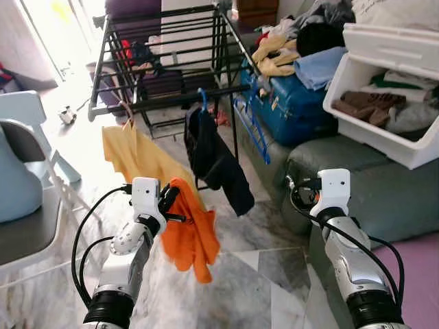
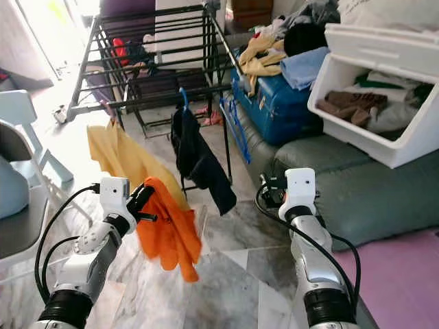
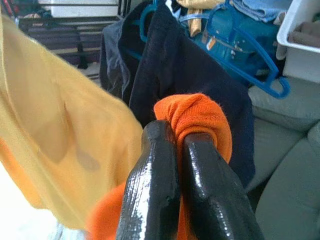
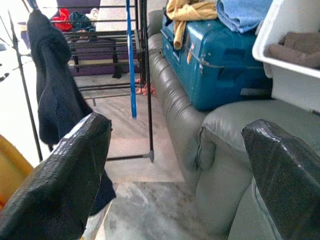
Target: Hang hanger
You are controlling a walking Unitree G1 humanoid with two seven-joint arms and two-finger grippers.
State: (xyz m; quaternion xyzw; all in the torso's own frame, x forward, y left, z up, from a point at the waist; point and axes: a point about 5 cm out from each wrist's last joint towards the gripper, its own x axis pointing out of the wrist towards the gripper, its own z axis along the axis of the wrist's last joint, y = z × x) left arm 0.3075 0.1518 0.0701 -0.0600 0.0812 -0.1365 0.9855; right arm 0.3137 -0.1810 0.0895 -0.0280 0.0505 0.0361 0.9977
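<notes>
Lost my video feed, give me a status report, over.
Left tool shut on orange garment. Right tool open, empty, near sofa. Rack ahead; yellow and dark garments hang at its front rail.

Hanger inside orange garment (image 1: 192, 233) hidden by cloth, white bin (image 1: 384, 103) cut off by frame edge

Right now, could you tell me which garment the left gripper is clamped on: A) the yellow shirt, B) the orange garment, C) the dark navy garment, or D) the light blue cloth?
B: the left gripper has its fingers pinched shut on the bunched orange garment.
</notes>
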